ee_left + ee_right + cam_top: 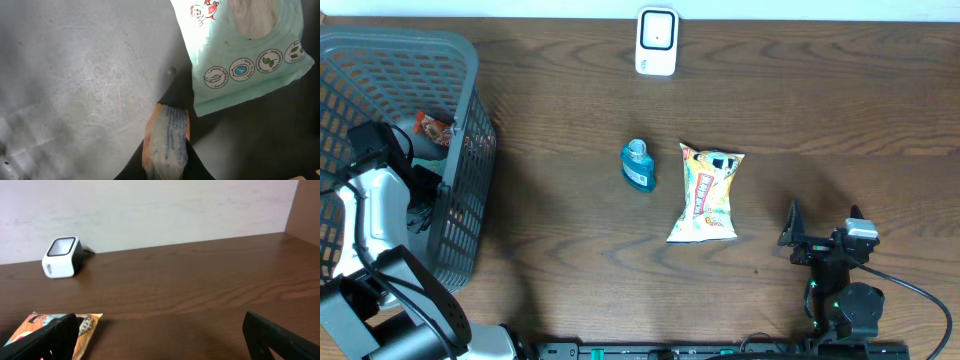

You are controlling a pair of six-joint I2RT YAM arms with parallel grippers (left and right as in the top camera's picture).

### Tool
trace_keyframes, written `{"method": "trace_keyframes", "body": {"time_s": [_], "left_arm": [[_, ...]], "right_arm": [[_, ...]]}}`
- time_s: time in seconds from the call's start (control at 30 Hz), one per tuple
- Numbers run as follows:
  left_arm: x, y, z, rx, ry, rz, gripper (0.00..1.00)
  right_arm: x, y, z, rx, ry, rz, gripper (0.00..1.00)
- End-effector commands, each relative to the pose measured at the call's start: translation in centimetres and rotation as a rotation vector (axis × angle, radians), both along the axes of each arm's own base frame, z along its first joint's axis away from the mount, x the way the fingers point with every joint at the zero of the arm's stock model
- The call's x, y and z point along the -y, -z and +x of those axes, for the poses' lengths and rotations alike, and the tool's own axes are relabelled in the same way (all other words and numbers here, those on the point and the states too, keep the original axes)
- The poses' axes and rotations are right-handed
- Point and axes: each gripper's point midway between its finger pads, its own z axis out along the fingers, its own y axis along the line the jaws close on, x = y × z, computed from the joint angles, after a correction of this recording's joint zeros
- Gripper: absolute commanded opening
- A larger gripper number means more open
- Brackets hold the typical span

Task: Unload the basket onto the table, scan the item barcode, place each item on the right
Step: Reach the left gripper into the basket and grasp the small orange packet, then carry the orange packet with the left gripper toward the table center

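Observation:
My left gripper [167, 167] is down inside the grey basket [470, 70] at the table's left end. It is shut on a small packet [167, 137] with an orange edge and blue print on a pale wrapper, pinched between both black fingers. The white barcode scanner [656, 42] stands at the back middle of the table, also seen as the scanner [62, 257] in the right wrist view. My right gripper [792, 238] is raised at the front right, open, nothing between its fingers [280, 340].
A mint-green pack [250, 55] lies on the basket floor just beyond the held packet. An orange item [433, 128] rests further back in the basket. A teal bottle [638, 165] and a yellow snack bag [707, 193] lie mid-table, left of my right gripper.

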Motion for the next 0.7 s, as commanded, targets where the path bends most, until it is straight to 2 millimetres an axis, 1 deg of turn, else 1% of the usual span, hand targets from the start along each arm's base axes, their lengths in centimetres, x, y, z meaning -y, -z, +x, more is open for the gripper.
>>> {"method": "trace_keyframes", "body": {"time_s": [0.0,0.1,0.23,0.37,0.43,0.47,0.57,0.6,0.67], "left_arm": [[-0.3,-0.8,0.2,0.017,-0.021,0.012,0.07],[-0.5,-3.3,0.5,0.058,-0.021,0.035,0.07],[-0.8,-8.7,1.0,0.158,-0.021,0.091,0.07],[-0.8,-15.8,1.0,0.328,-0.022,0.184,0.07],[-0.4,-19.6,0.4,0.431,-0.033,0.234,0.07],[-0.2,-21.2,0.0,0.476,-0.041,0.254,0.07],[0.9,-25.9,-1.7,0.629,-0.088,0.3,0.07],[2.6,-28.9,-2.6,0.755,-0.071,0.308,0.07],[5.1,-31.8,-2.7,0.89,0.011,0.28,0.07]], "right_arm": [[-0.3,0.0,0.0,0.0,-0.01,-0.013,0.99],[-0.3,0.0,0.0,0.0,-0.011,-0.013,0.99],[-0.3,0.0,0.0,0.0,-0.011,-0.013,0.99],[-0.3,0.0,0.0,0.0,-0.011,-0.013,0.99],[-0.3,0.0,0.0,0.0,-0.011,-0.013,0.99],[-0.3,0.0,0.0,0.0,-0.011,-0.013,0.99],[-0.3,0.0,0.0,0.0,-0.011,-0.013,0.99],[-0.3,0.0,0.0,0.0,-0.011,-0.013,0.99],[-0.3,0.0,0.0,0.0,-0.011,-0.013,0.99]]}}
